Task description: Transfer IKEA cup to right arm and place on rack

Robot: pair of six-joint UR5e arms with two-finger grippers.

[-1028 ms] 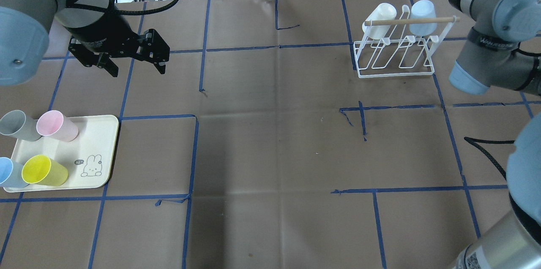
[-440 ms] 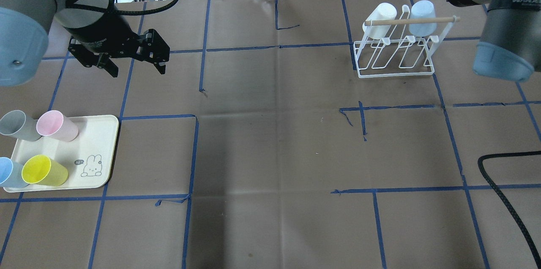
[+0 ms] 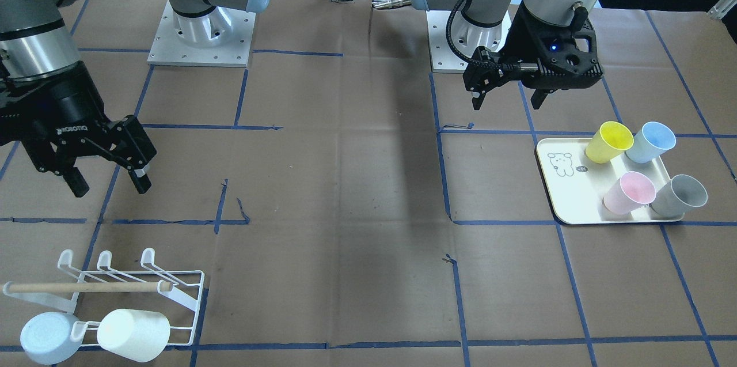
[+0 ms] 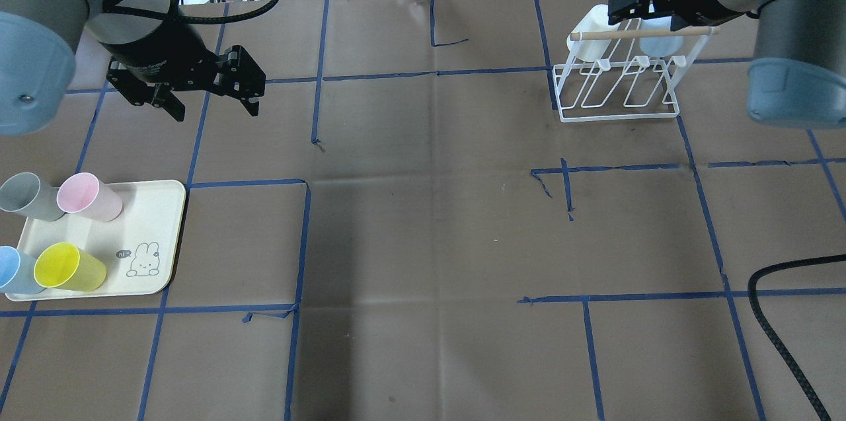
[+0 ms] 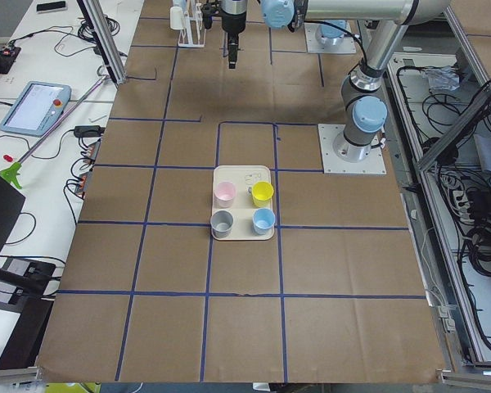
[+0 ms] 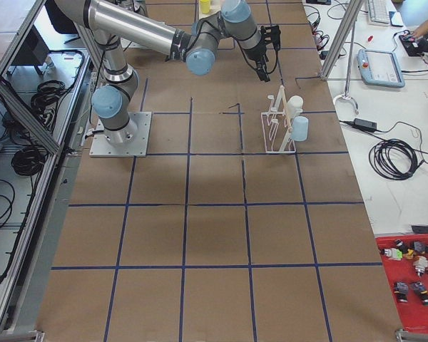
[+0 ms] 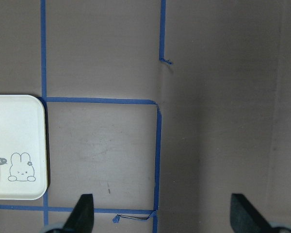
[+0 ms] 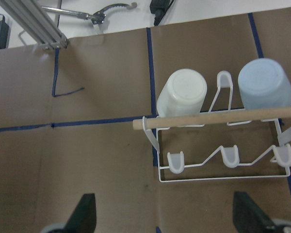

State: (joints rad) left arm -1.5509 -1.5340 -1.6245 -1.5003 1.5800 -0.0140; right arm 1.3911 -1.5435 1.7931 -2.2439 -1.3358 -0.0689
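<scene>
1. We count six cups, two grippers, one tray and one rack.
2. Farthest left in the overhead view, a cream tray (image 4: 155,223) with a rabbit drawing holds four cups. All four stand mouth up.
3. At the tray's far edge stand the grey cup (image 4: 28,196) and the pink cup (image 4: 89,196). At its near edge stand the blue cup (image 4: 12,270) and the yellow cup (image 4: 69,267).
4. Each cup is plain, tapered and without a handle, in a single soft colour. We cannot tell which of the four is meant for the transfer.
5. The left gripper (image 4: 216,110) hangs above the table (image 4: 423,223) beyond the tray, well apart from the cups. Its fingers are spread wide and nothing sits between them.
6. Toward the right stands the rack (image 4: 618,107). It is white wire, with a light wooden dowel bar (image 4: 644,32) along the top and two rows of three upturned prongs.
7. Two cups sit tipped over the outer prongs of the rack's far row, the white cup (image 4: 590,44) and the pale blue cup (image 8: 265,83). The middle prong between them and the three nearer prongs carry nothing.
8. The right gripper (image 3: 109,185) hangs in the air near the rack. It is released and empty, and its wrist camera looks down onto the rack.
</scene>
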